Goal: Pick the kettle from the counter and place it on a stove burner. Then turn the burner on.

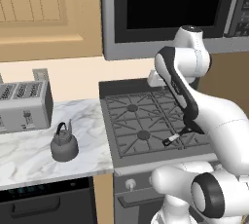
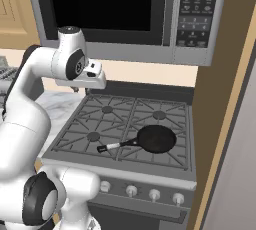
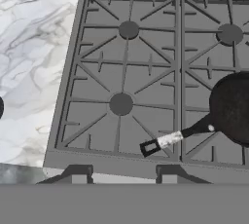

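Observation:
The dark-grey kettle (image 1: 64, 144) stands upright on the marble counter (image 1: 29, 142), left of the stove and near the front edge. My gripper (image 3: 121, 173) hangs high over the left half of the stove, facing down, well to the right of the kettle. Its two fingertips (image 3: 78, 172) are apart with nothing between them, so it is open. Directly below lie the front-left stove burner (image 3: 120, 104) and the back-left burner (image 3: 129, 29) under their grates. In the right base view my hand (image 2: 82, 86) is above the stove's back-left corner.
A black frying pan (image 2: 156, 138) sits on the front-right burner, its handle (image 3: 168, 141) pointing left toward the front-left one. A toaster (image 1: 24, 103) stands at the back of the counter. The microwave (image 2: 105, 4) hangs overhead. Knobs (image 2: 131, 190) line the stove front.

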